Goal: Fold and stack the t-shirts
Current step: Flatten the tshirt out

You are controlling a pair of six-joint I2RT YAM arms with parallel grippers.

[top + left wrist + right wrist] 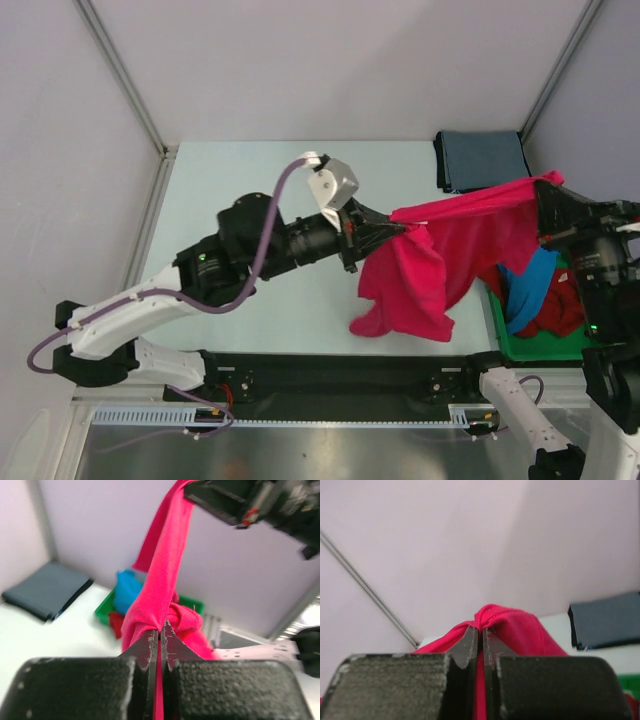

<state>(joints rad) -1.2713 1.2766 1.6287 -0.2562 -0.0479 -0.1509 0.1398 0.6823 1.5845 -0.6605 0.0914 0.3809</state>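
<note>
left gripper [161, 626] clamps pink-red t-shirt [455, 245] by one edge | right gripper [480, 628] pinches the other end | cloth hangs stretched between them, likely to spread it for folding

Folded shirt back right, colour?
The folded shirt is dark grey-blue; top external view shows it best.
</note>
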